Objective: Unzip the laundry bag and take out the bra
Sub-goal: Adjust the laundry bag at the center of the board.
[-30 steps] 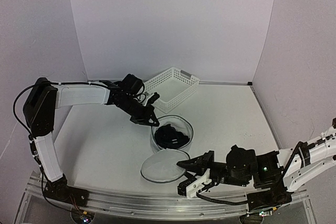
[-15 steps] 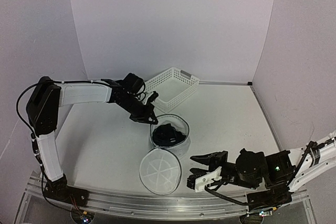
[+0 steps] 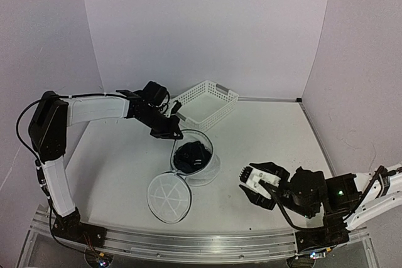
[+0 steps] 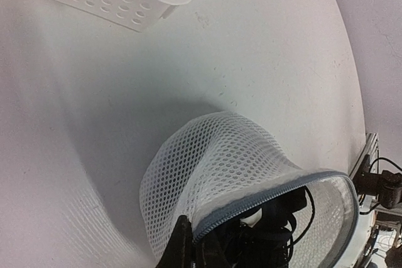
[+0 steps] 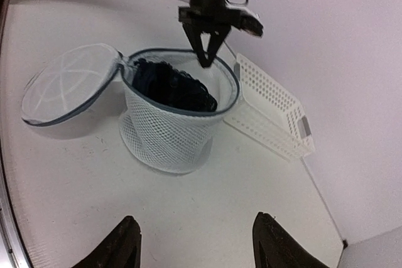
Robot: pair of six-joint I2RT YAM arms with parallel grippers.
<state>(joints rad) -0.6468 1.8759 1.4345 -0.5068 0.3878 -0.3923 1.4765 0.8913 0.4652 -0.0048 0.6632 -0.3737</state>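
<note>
The laundry bag [image 3: 200, 166] stands upright on the table, a white mesh cylinder with its grey zipper rim [image 4: 276, 194] open. Its round spoked lid [image 3: 168, 198] hangs open toward the near left. The black bra [image 3: 190, 157] lies bunched inside, also seen in the right wrist view as the bra [image 5: 169, 86]. My left gripper [image 3: 174, 133] is shut on the bag's far rim, pinching the mesh at one fingertip [image 4: 182, 249]. My right gripper [image 3: 246, 185] is open and holds nothing, a hand's width to the right of the bag, with both fingertips [image 5: 122, 246] low in its own view.
A white perforated basket [image 3: 204, 103] sits at the back, just behind the bag and the left gripper. White walls close the table at the back and on both sides. The left arm reaches in from the left over the table.
My right gripper has opened and pulled back to the right, away from the lid. The lid has swung open to the left. The left gripper has shifted the bag slightly left.
</note>
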